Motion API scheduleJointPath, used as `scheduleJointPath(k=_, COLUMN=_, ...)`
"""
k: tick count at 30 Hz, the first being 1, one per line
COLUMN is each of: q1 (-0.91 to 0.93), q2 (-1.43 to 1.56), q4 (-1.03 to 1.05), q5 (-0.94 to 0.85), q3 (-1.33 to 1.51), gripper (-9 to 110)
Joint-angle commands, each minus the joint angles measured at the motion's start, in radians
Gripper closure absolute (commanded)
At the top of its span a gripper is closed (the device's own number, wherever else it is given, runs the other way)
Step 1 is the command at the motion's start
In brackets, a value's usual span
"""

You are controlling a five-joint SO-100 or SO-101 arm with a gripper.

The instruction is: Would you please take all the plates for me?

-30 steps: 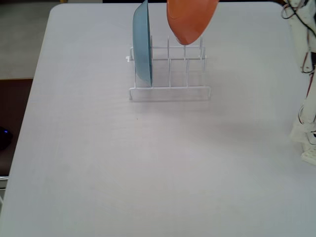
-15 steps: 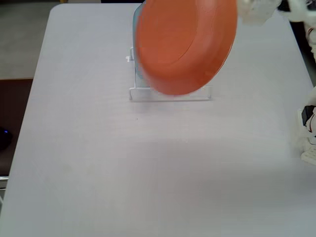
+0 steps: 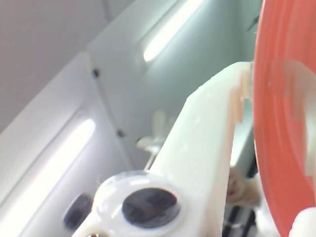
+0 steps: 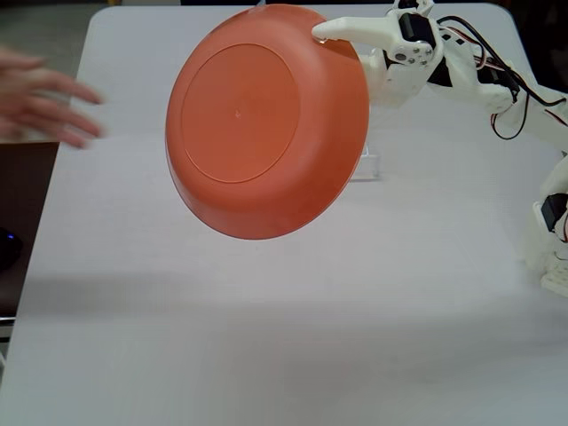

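An orange-red plate (image 4: 266, 120) hangs in the air above the table, its underside turned to the fixed view. My gripper (image 4: 332, 35) is shut on its upper right rim; one white finger (image 4: 355, 31) lies over the edge and the other is hidden behind the plate. In the wrist view the same plate (image 3: 281, 118) fills the right side, pressed against my white finger (image 3: 207, 148), with my gripper (image 3: 251, 81) closed on its rim. Any other plates are hidden behind the orange-red one.
A person's hand (image 4: 40, 102) reaches in at the left edge of the white table (image 4: 266, 337). A corner of the white wire rack (image 4: 371, 166) shows past the plate. My arm and its wires (image 4: 497, 80) run along the right side.
The orange-red plate has swung left and nearer the camera, covering the rack and the blue plate. My arm has come into view, and a hand has entered at the left.
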Motion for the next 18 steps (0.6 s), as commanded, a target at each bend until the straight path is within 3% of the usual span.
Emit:
scheduleJointPath(k=1, q1=-0.020, q2=0.049, q4=-0.049, q5=-0.002, q3=-0.008, gripper=102)
scheduleJointPath(k=18, q1=-0.023, q2=0.087, q4=-0.123, q5=-0.031, q3=0.097, gripper=102)
